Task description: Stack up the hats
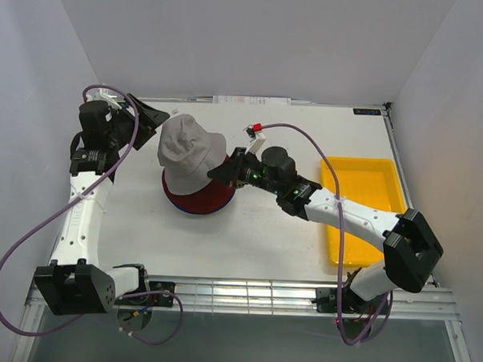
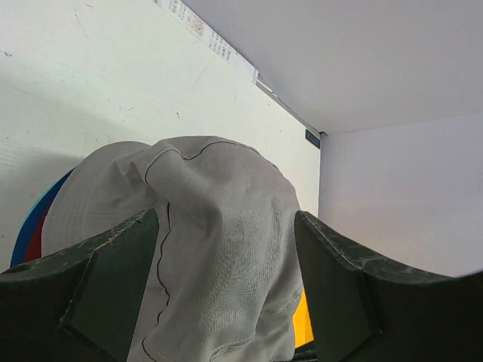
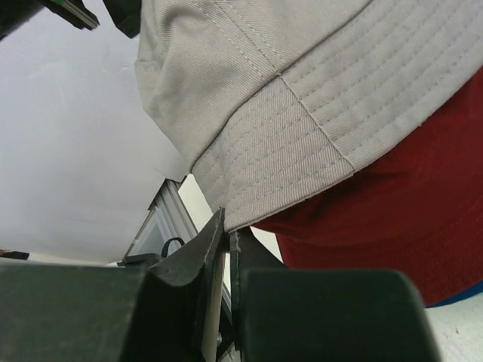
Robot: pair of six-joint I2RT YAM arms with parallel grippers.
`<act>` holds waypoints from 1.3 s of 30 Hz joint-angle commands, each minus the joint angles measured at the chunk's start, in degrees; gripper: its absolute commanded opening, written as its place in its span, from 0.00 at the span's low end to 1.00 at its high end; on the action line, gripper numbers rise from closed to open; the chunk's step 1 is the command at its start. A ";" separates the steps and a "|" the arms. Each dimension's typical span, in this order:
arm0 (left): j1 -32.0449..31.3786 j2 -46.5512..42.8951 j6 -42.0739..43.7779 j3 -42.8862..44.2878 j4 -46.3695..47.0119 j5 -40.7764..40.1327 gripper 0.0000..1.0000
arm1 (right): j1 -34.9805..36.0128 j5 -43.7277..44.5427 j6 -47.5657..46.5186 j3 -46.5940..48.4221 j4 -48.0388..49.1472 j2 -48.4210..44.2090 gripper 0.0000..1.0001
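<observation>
Right gripper (image 3: 226, 237), nearest the lens: we see its black fingers closed to a slit at the hem of the grey fabric bucket hat (image 3: 302, 90), apparently nipping the brim. That hat sits crooked atop the dark red fabric hat (image 3: 392, 219), mid-way across the white table (image 1: 307, 136); a blue brim (image 3: 462, 294) edges out beneath. We judge the stacking nearly done: the grey one needs settling and releasing, and we can see no white or teal hat. Left gripper (image 2: 226, 219) hangs wide open beside the crown. Flat yellow tray (image 1: 362, 174) lies well apart, rightward.
</observation>
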 commanded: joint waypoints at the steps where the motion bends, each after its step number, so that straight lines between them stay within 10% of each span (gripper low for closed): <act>1: 0.36 -0.55 1.47 2.23 -1.19 -0.51 0.83 | 0.27 -0.04 -0.92 -2.25 4.14 -2.22 0.08; 35: 0.36 2.61 3.15 -2.60 -0.84 -2.27 0.82 | -7.64 -7.50 8.48 -8.68 1.51 5.25 0.08; 39: 0.45 2.44 3.15 -3.92 -0.49 -2.36 0.82 | -7.64 -6.98 7.78 -7.98 0.63 3.94 0.21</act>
